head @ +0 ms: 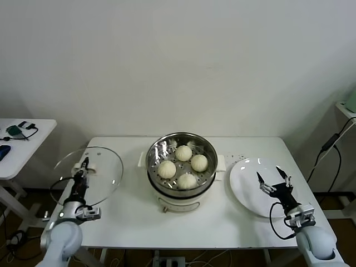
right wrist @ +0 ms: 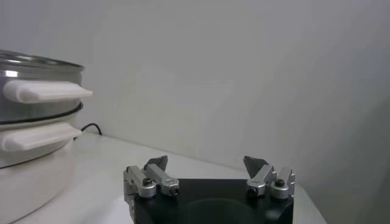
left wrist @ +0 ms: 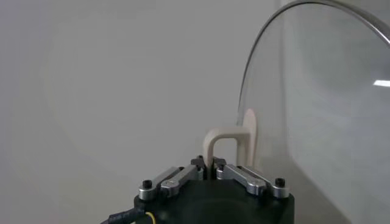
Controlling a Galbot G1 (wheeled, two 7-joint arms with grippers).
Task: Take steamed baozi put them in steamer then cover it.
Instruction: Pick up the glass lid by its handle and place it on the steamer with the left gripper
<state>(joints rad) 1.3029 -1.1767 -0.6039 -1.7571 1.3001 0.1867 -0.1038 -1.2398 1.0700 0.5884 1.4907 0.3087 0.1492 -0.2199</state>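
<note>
Four cream-white baozi (head: 184, 153) lie on the perforated tray inside the steel steamer (head: 207, 172) at the table's middle. My left gripper (head: 84, 166) is shut on the cream handle (left wrist: 226, 139) of the clear glass cover (head: 105, 175), which it holds tilted up at the table's left edge; the glass (left wrist: 329, 91) fills the side of the left wrist view. My right gripper (head: 273, 178) is open and empty above the white plate (head: 247, 192) at the right. The steamer's white side handles (right wrist: 46, 91) show in the right wrist view, apart from the right gripper (right wrist: 206, 163).
A small side table (head: 22, 147) with dark gadgets stands at the far left. A cable (head: 328, 147) hangs at the right by another white surface. Bare white tabletop (head: 128, 222) lies in front of the steamer.
</note>
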